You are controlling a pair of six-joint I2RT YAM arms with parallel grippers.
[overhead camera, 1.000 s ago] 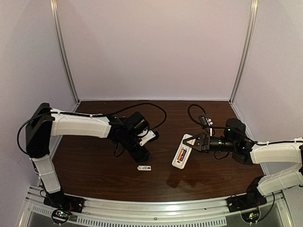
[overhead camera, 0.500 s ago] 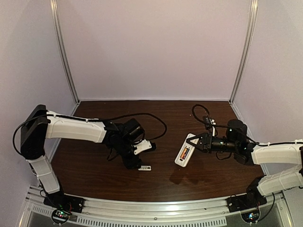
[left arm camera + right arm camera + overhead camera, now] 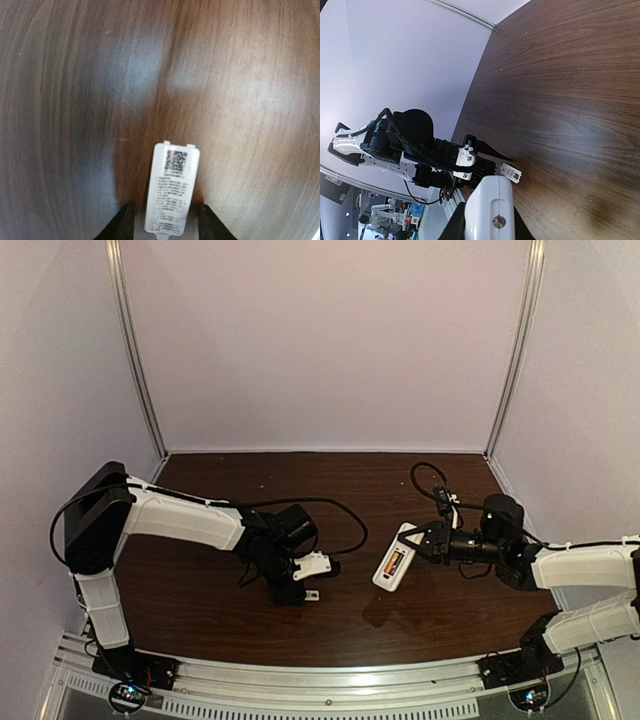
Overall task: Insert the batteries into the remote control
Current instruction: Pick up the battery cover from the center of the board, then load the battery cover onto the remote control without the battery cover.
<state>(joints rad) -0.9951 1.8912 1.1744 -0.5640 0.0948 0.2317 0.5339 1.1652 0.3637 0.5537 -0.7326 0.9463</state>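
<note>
left gripper (image 3: 166,221) open astride cover (image 3: 172,192) | right gripper (image 3: 418,540) clamping remote control (image 3: 395,558) | we risk flat cover skidding out as jaws pinch

- The white remote control (image 3: 487,212) fills the bottom middle of the view, seen end-on, with a small screw set in its face.
- The right gripper (image 3: 485,231) has its dark jaws pressed against the remote control's two sides.
- Beyond it, the left gripper (image 3: 496,161), black with white fittings, sits low at the dark wooden table (image 3: 560,90).
- A small white cover piece (image 3: 510,173) with a printed label lies flat just beside the left gripper's pointed fingertip.
- A pale wall (image 3: 395,60) rises behind the table.
</note>
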